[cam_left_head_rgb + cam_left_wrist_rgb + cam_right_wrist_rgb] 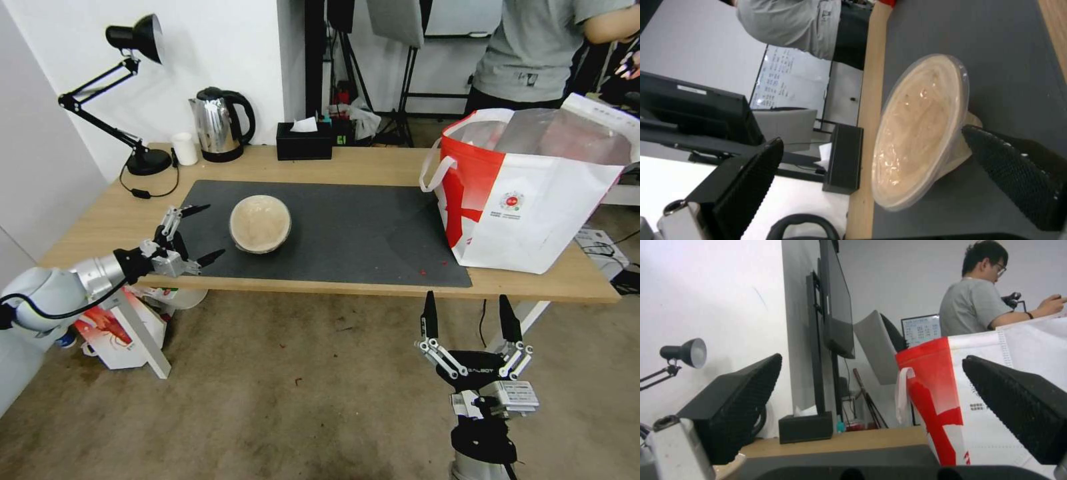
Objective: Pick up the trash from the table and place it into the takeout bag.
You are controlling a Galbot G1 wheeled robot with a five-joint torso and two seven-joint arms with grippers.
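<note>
Left gripper (208, 233) lining up on the last bowl

Its fingers are standing spread apart, empty, just beside the beige bowl (260, 223), which is sitting on the dark mat (373, 227) of the table (373, 167). The right gripper (470, 320) is hanging open in front of the table edge, higher than the table top. Judging by the otherwise bare mat, only this bowl is left for the takeout bag (533, 200), which is standing at the table's right end.
</note>
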